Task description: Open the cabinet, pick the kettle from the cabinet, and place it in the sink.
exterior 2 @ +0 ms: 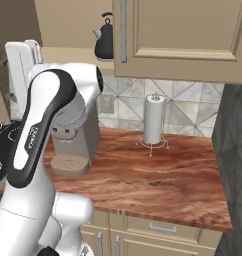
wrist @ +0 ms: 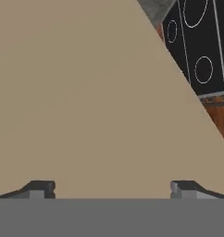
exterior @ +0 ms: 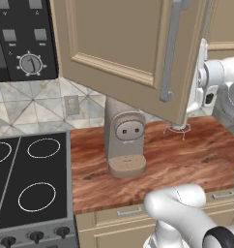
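Kettle (exterior 2: 104, 44) stands on the cabinet (exterior 2: 183, 35) shelf behind the swung-open door (exterior: 128, 53). Rigid, glossy, likely slippery body; grasp the looped top handle. Fingers (wrist: 40, 189) spread wide, empty.

beige cabinet (wrist: 77, 92) door close, stovetop (wrist: 199, 41) beyond

Even, bright rendered lighting with no clear source, soft shadow beneath the coffee machine (exterior: 124, 140) on the wood countertop (exterior: 186, 160), faint sheen on the black kettle (exterior 2: 105, 40), hand view flat and slightly soft, no glare.
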